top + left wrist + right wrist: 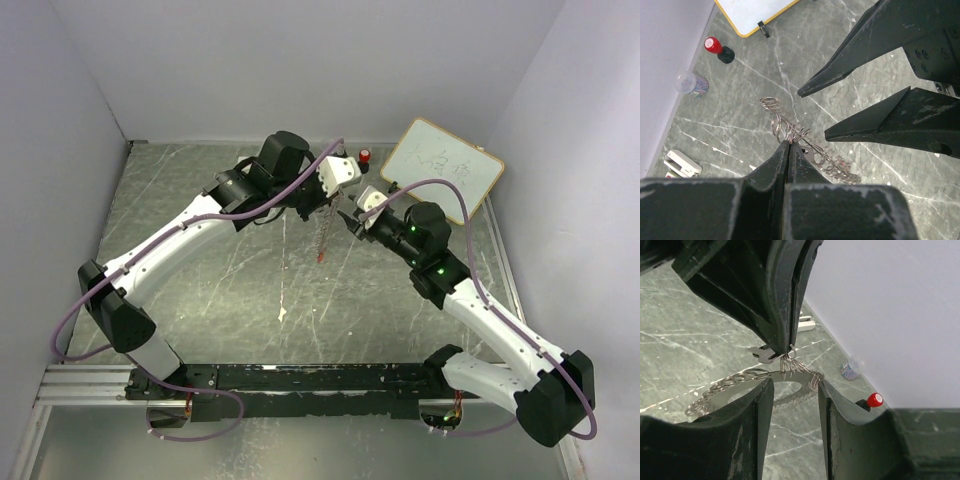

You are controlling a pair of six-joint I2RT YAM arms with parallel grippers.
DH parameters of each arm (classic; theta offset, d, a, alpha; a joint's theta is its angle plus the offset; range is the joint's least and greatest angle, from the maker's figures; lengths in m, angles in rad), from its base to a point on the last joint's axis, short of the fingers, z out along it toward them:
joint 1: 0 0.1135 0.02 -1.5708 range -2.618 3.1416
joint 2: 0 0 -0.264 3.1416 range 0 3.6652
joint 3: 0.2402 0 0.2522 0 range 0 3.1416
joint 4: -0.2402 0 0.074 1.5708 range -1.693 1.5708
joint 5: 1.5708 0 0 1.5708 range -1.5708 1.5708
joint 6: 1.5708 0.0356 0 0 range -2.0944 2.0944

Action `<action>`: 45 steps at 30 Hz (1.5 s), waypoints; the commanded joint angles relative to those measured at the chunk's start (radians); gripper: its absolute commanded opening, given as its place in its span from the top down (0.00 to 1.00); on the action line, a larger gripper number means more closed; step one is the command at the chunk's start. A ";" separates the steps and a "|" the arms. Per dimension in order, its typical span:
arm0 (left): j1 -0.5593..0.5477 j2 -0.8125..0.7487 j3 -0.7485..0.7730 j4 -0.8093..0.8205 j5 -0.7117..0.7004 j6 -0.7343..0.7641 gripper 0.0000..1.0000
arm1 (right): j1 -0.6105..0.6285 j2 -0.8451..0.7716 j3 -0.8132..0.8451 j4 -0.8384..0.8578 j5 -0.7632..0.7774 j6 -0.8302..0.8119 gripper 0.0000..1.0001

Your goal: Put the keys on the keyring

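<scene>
The left gripper is up in the air, near the middle of the far edge of the bench. Its two fingers are pressed tight together. They pinch a bunch of thin silver wire loops that wrap around the keyring. The keyring hangs from that pinch, off the bench top. Its toothed rim shows from the right wrist.

The right gripper is just beside it, on the right. Its fingers are spread apart, both to the right of the keyring. It is hard to tell whether they touch it.

A small flat silver piece sticks out next to the left fingertips. It may be a key, but that is not clear. From above, a tiny red bit shows at the low end of the hanging ring. It is too small to name.

A whiteboard with a yellow rim lies in the far right corner. A black cylinder with a red top stands at the far edge. A small clear jar and a white thing sit by the wall there too.
</scene>
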 commanded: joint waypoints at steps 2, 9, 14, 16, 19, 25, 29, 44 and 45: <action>0.002 0.002 0.050 -0.003 0.049 0.028 0.93 | 0.007 0.016 0.038 -0.008 -0.029 -0.015 0.60; 0.001 0.007 0.060 -0.012 0.060 0.039 0.93 | 0.017 0.052 0.058 -0.023 -0.042 -0.018 0.60; 0.002 0.011 0.066 -0.023 0.072 0.046 0.93 | 0.024 0.078 0.073 -0.027 -0.036 -0.023 0.64; 0.001 0.012 0.063 -0.026 0.076 0.049 0.93 | 0.026 0.085 0.080 -0.027 -0.032 -0.021 0.72; 0.002 0.014 0.064 -0.030 0.085 0.053 0.93 | 0.028 0.095 0.090 -0.034 -0.025 -0.018 0.79; 0.002 0.025 0.073 -0.048 0.090 0.058 0.93 | 0.033 0.089 0.086 -0.024 -0.019 -0.018 0.80; 0.002 0.034 0.080 -0.061 0.096 0.059 0.93 | 0.038 0.084 0.090 -0.024 -0.009 -0.018 0.84; 0.003 -0.015 0.026 0.044 0.029 0.003 0.93 | 0.037 -0.050 -0.120 0.383 0.087 0.218 1.00; 0.002 -0.029 0.011 0.064 0.031 -0.002 0.93 | 0.036 -0.057 -0.142 0.429 0.099 0.245 1.00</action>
